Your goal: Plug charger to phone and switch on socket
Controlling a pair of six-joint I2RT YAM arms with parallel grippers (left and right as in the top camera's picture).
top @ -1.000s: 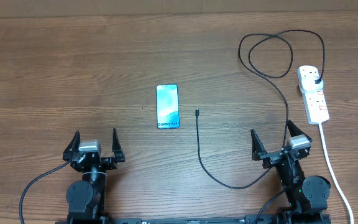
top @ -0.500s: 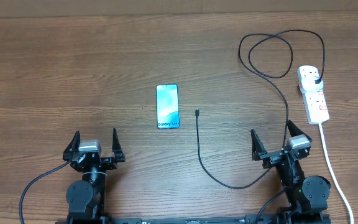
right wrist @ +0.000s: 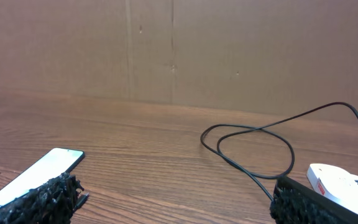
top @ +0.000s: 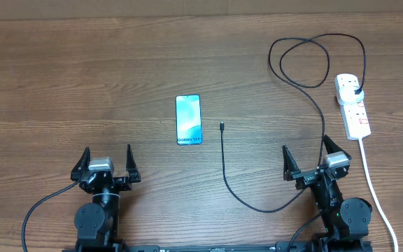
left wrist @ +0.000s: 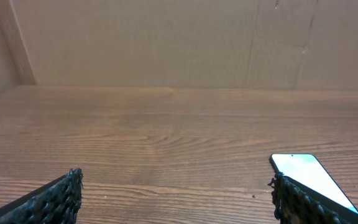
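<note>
The phone [top: 189, 120] lies flat mid-table, its light-blue screen up. It also shows in the left wrist view [left wrist: 306, 174] and in the right wrist view [right wrist: 36, 174]. The charger cable [top: 225, 171] runs from its connector tip [top: 222, 127], right of the phone, down and round, then up in a loop to its black plug [top: 356, 91] in the white power strip [top: 352, 106]. The loop shows in the right wrist view [right wrist: 253, 146]. My left gripper [top: 108, 164] and right gripper [top: 306, 158] are open and empty near the front edge.
The strip's thick white lead [top: 378, 196] runs down the right side past my right arm. A brown cardboard wall [left wrist: 179, 43] stands behind the table. The robots' black cables trail at the front.
</note>
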